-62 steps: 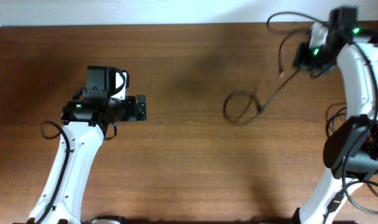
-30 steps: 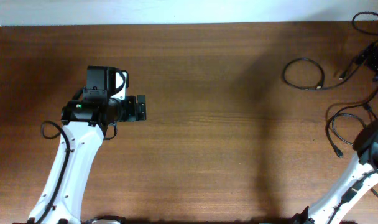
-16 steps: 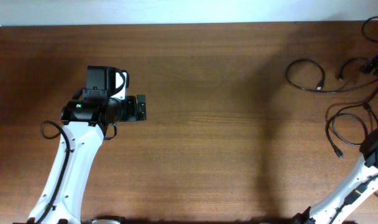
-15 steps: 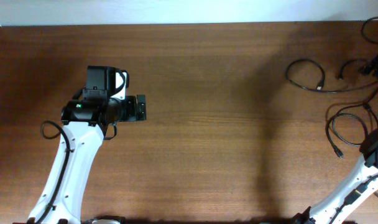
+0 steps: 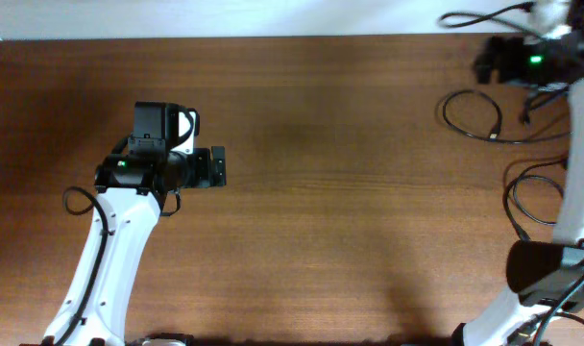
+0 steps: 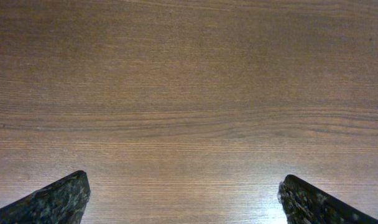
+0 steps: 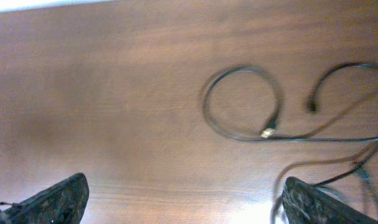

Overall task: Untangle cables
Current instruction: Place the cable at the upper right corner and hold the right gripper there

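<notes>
- Left claw (image 5: 218, 166), seen from overhead, stands wide and empty, well apart from the loop (image 5: 444, 113) of cable, far to its left on the worktop (image 5: 321, 240).
- Right claw (image 5: 486, 62) hangs just beyond the loop, near the far edge. More cables (image 5: 509, 197) curl near the loop, on its near right side.
- Left wrist view: left claw (image 6: 183, 186) is wide, with bare worktop (image 6: 189, 93) between its fingers.
- Right wrist view, blurred: right claw (image 7: 184, 190) is wide and holds nothing. The loop (image 7: 205, 106) lies flat ahead, with a pale plug (image 7: 268, 132) at its lower right. Other cables (image 7: 338, 140) trail to the loop's right.
</notes>
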Controlling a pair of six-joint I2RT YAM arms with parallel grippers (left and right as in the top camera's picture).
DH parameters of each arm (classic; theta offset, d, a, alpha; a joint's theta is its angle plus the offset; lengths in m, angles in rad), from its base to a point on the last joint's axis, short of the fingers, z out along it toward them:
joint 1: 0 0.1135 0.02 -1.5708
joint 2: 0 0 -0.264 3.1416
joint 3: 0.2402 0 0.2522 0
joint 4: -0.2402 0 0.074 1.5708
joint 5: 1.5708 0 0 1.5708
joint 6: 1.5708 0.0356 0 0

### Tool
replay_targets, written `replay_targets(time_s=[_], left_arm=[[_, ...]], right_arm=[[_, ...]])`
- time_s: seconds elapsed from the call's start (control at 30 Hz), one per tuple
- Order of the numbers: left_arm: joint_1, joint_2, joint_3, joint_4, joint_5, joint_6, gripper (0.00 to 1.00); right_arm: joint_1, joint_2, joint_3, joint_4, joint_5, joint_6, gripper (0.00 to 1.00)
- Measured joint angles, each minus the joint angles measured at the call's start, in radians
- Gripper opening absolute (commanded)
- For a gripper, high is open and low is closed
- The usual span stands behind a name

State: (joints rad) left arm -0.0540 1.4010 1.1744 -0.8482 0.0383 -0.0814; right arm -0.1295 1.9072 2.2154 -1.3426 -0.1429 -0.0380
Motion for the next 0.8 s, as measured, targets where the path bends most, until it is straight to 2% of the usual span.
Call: replay_targets(time_s=[0.03, 0.2, 0.8], left_arm=[[0.000, 0.000, 0.000, -0.001, 0.000, 0.000, 0.99], [0.000, 0.000, 0.000, 0.000, 0.000, 0.000, 0.99], [0.000, 0.000, 0.000, 0.000, 0.000, 0.000, 0.99]], right_arm=[[0.100, 0.002, -0.001, -0.039, 0.011, -0.001, 0.98], [0.220, 0.003, -0.001, -0.054, 0.015, -0.001, 0.99], [0.228, 0.003, -0.001, -0.057, 0.015, 0.000, 0.99]])
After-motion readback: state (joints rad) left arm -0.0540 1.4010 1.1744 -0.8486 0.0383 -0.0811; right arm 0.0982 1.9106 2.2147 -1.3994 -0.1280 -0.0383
